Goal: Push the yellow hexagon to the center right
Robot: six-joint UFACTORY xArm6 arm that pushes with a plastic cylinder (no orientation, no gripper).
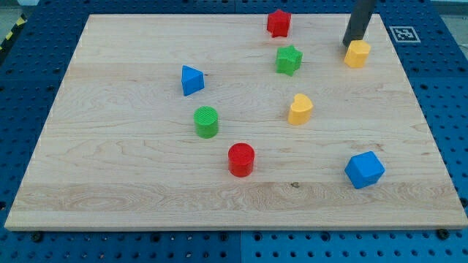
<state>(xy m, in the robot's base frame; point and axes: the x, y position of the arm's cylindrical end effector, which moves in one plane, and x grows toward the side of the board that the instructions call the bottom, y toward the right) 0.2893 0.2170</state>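
The yellow hexagon (357, 53) lies near the view's top right of the wooden board (110, 146). My tip (352, 42) is the lower end of the dark rod coming down from the view's top edge. It stands just above and left of the yellow hexagon, touching or nearly touching its upper left side.
A red star (278, 23) and a green star (289, 60) lie left of the hexagon. A yellow heart-like block (300, 109) sits mid-board. A blue cube (364, 169) lies at lower right. A blue triangle (191, 79), a green cylinder (206, 121) and a red cylinder (240, 159) lie left of centre.
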